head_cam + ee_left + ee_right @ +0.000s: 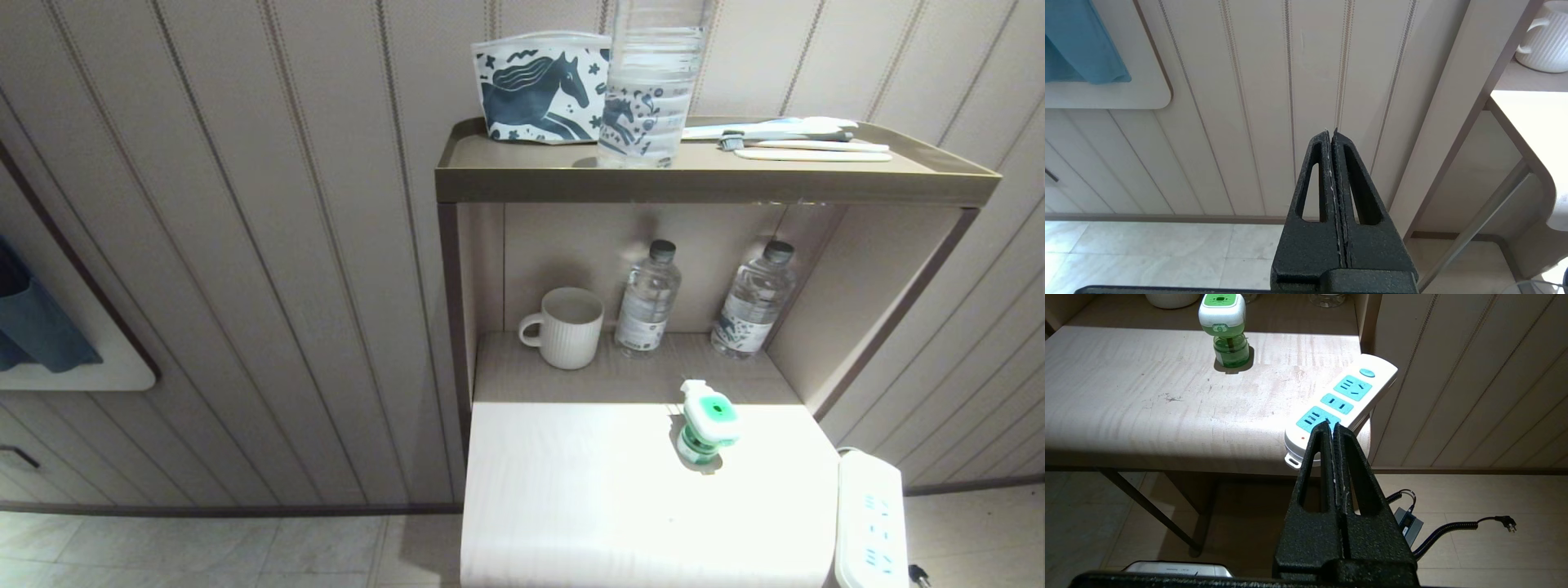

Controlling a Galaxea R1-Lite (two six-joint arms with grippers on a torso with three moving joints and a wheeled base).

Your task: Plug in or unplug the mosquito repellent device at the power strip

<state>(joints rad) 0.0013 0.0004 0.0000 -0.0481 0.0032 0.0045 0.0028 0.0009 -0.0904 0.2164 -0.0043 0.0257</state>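
The mosquito repellent device [707,420] [1224,330], a white head with a green centre over a green bottle, stands upright and free on the pale table top [571,490], apart from the strip. The white power strip [872,523] [1343,404] lies at the table's right front corner, its blue sockets bare. My right gripper [1332,425] is shut and holds nothing; it hangs in front of and above the table edge, short of the strip. My left gripper [1331,131] is shut and holds nothing, off to the table's left, facing the panelled wall. Neither arm shows in the head view.
Behind the device a recessed shelf holds a white ribbed mug [567,327] and two small water bottles [647,298] [755,300]. The top shelf [710,175] carries a horse-print pouch, a large bottle and toothbrushes. On the floor lie a black cable with a plug [1506,524] and a small adapter.
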